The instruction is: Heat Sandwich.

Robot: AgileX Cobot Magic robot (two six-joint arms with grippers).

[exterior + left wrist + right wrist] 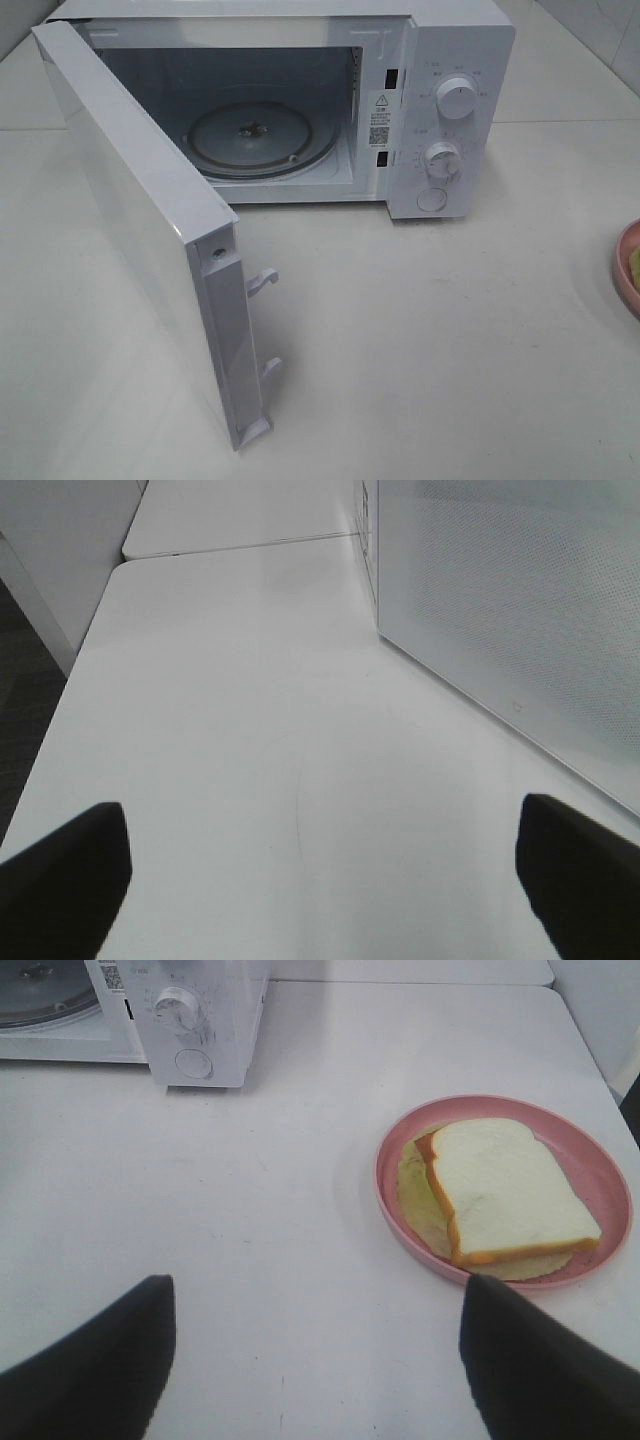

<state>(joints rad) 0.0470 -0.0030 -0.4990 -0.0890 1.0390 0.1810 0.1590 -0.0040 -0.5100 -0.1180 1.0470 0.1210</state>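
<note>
Microwave (300,110) open on the white surface (420,330), sandwich (505,1192) waiting on its pink plate (600,1165)

From the high camera the door (140,220) swings out toward 7 o'clock, baring the glass turntable (262,138); the plate's rim shows only at the 3 o'clock edge. The sandwich lies flat on the plate, well apart from the microwave. The left end effector (320,880) hangs open over bare surface beside the door; the right end effector (315,1360) is open too, empty, near the plate

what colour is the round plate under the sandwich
Pink; the round plate under the white-bread sandwich shows best in the right wrist view.
</note>
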